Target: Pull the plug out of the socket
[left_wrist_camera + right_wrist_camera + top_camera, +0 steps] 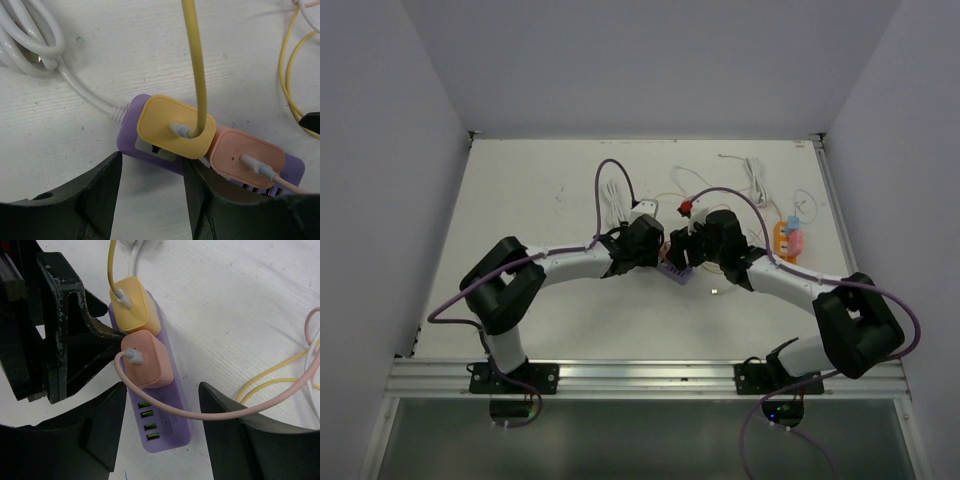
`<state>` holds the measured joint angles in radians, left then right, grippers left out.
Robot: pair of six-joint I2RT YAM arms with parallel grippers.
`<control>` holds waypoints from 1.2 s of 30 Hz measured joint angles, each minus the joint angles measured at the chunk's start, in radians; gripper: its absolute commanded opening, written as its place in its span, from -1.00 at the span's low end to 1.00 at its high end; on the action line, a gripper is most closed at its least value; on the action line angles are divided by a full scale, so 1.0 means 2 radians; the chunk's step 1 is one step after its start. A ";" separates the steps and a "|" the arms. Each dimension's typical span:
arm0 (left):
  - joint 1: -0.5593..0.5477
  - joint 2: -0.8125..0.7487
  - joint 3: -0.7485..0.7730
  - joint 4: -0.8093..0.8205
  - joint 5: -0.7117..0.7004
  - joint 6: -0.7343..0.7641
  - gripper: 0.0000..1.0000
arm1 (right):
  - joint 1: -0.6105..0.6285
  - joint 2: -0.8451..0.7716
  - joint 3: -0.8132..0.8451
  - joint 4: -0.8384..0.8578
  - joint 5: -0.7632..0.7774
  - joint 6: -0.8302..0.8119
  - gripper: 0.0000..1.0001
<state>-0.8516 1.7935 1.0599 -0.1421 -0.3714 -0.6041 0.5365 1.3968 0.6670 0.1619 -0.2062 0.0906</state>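
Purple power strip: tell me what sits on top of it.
On the purple power strip sit a yellow plug and a pink plug, side by side. Four USB ports show uncovered; the sockets under both plugs are hidden.

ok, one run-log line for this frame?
left gripper: bracing purple plastic power strip | right gripper: open, straddling strip below peach square plug | yellow square plug: seated

White table point(540, 200): purple socket strip point(170, 410), cables point(755, 185)

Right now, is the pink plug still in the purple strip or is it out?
In. The pink plug sits flush on the purple strip, beside the yellow plug, with no gap showing.
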 measured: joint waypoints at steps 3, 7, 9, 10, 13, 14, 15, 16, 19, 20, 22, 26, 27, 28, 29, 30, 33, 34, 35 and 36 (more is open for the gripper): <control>0.000 0.000 -0.001 0.002 0.001 0.004 0.08 | 0.005 0.013 0.000 0.012 0.000 -0.002 0.23; 0.000 0.000 -0.001 0.003 0.003 0.010 0.08 | 0.010 0.030 0.005 0.024 0.000 -0.004 0.17; 0.000 0.000 -0.001 0.003 0.003 0.011 0.08 | 0.012 0.039 0.008 0.031 0.001 -0.005 0.12; 0.000 0.000 -0.001 0.003 0.004 0.011 0.08 | 0.013 0.043 0.009 0.034 0.002 -0.005 0.06; 0.001 0.000 -0.001 0.003 0.005 0.011 0.08 | 0.017 0.053 0.011 0.045 0.002 -0.006 -0.12; 0.001 0.000 -0.001 0.003 0.006 0.011 0.07 | 0.018 0.056 0.011 0.047 0.002 -0.006 -0.20; 0.002 0.000 -0.001 0.003 0.007 0.011 0.07 | 0.020 0.058 0.012 0.051 0.002 -0.007 -0.28; 0.002 0.000 -0.001 0.003 0.007 0.011 0.07 | 0.021 0.060 0.013 0.053 0.003 -0.009 -0.51; 0.004 0.000 -0.001 0.003 0.010 0.012 0.07 | 0.021 0.060 0.013 0.055 0.003 -0.011 -0.94; 0.005 0.000 -0.001 0.002 0.012 0.012 0.07 | 0.021 0.060 0.013 0.055 0.004 -0.011 -1.00; 0.006 0.000 -0.001 0.002 0.014 0.012 0.06 | 0.023 0.060 0.013 0.055 0.005 -0.011 -1.00; 0.007 0.002 0.002 0.001 0.016 0.012 0.05 | 0.027 0.053 0.013 0.052 0.014 -0.010 -1.00; 0.007 0.002 0.004 0.000 0.016 0.012 0.05 | 0.027 0.049 0.013 0.054 0.015 -0.009 -1.00; 0.007 0.003 0.005 -0.002 0.016 0.012 0.05 | 0.027 0.042 0.013 0.055 0.016 -0.007 -1.00; 0.007 0.004 0.006 -0.002 0.016 0.012 0.05 | 0.027 0.033 0.012 0.060 0.016 -0.006 -1.00; 0.007 0.005 0.007 -0.002 0.016 0.012 0.05 | 0.027 0.023 0.012 0.064 0.016 -0.003 -1.00; 0.007 0.007 0.009 -0.003 0.016 0.012 0.05 | 0.027 0.004 0.011 0.084 0.020 -0.001 -1.00; 0.007 0.007 0.010 -0.003 0.016 0.011 0.05 | 0.026 0.002 0.010 0.086 0.021 0.000 -1.00; 0.007 0.007 0.010 -0.003 0.017 0.011 0.05 | 0.026 0.002 0.009 0.088 0.022 0.001 -1.00; 0.007 0.007 0.010 -0.003 0.017 0.012 0.05 | 0.026 0.002 0.007 0.089 0.023 0.002 -1.00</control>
<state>-0.8368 1.8080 1.0801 -0.1490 -0.3370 -0.5808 0.5892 1.4014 0.6815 0.3405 -0.1596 0.0940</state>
